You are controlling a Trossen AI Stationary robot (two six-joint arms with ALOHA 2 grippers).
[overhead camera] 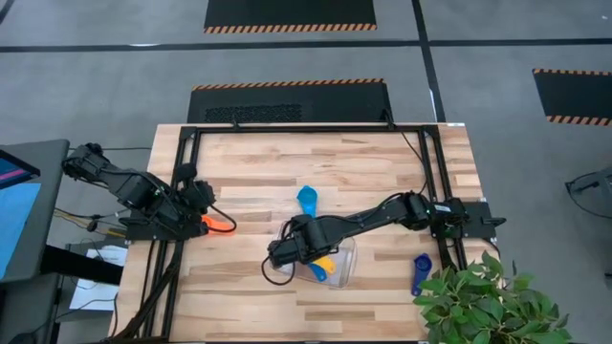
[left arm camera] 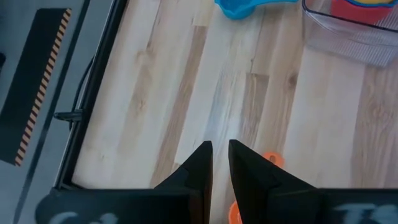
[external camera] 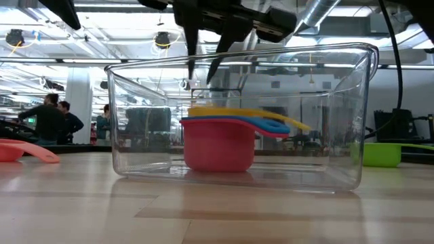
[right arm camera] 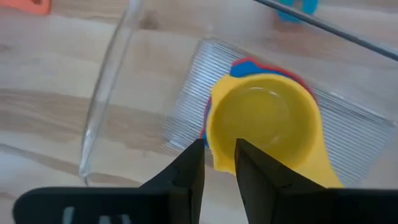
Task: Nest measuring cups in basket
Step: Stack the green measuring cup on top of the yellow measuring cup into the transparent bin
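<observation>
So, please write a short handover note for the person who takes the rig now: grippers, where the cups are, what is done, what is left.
Right gripper: above the basket, fingers slightly apart, holding nothing, over the yellow cup.
Left gripper: at the table's left edge, by the orange cup; the pictures do not show a grip.
Done: the red cup, a blue cup and the yellow cup sit nested in the basket.
Left: the orange cup, the light blue cup just outside the basket, the dark blue cup and the green cup are on the table.
</observation>
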